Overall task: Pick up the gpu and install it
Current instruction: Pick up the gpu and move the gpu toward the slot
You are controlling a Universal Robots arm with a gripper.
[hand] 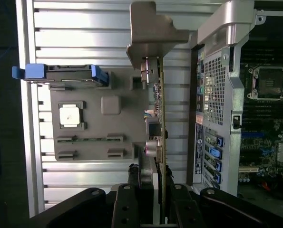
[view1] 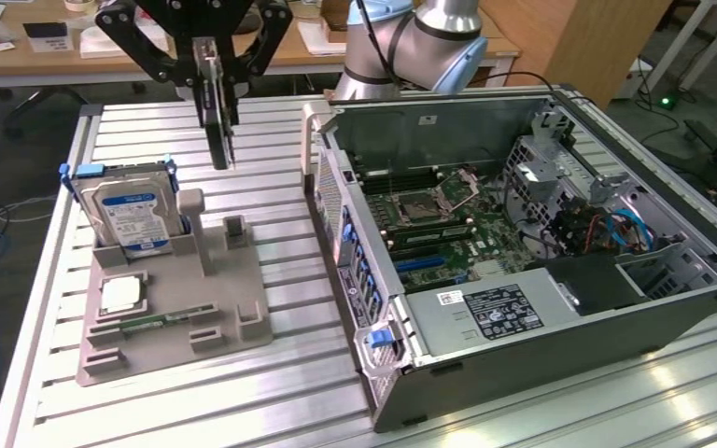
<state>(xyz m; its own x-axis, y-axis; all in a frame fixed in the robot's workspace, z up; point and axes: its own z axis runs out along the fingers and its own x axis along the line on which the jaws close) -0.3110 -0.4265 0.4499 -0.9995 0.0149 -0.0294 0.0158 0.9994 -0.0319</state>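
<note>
Exterior view shows the gripper clamped narrowly on the gpu, hanging edge-down near the table's far edge beside the case: mid-carry, I judge, with installation demanding slot alignment.

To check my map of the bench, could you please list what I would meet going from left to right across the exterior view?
hard drive → gpu, hanging from the gripper → outer wall of the computer case → CPU socket → blue cables
</note>
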